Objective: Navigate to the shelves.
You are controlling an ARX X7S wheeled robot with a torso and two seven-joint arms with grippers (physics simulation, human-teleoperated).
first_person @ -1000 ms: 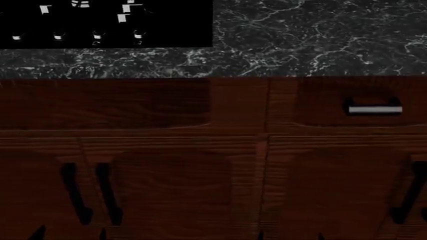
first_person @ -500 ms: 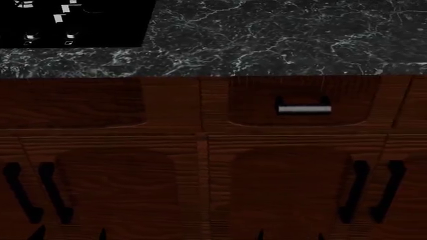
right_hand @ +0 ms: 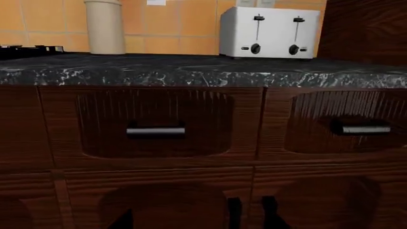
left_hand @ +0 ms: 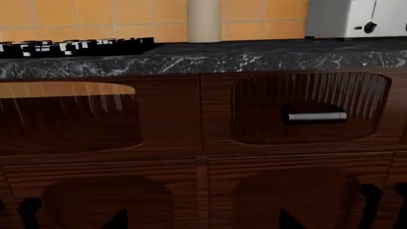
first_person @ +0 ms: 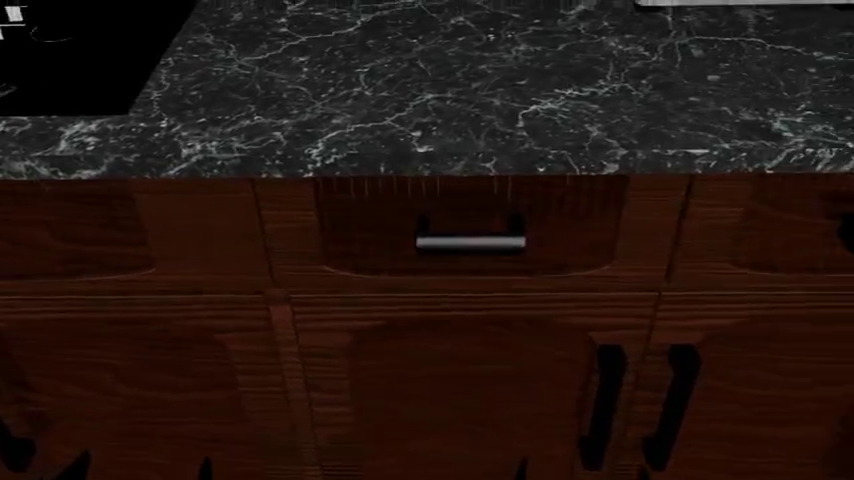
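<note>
White toaster (right_hand: 269,32) on dark marble counter (right_hand: 190,70)

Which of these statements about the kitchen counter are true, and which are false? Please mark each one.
1. A toaster stands on the counter. True.
2. The toaster is black. False: it is white.
3. The drawer handle is horizontal. True.
4. The wall tiles are blue. False: they are orange.
5. A gripper holds the handle. False: no gripper is in view.
</note>
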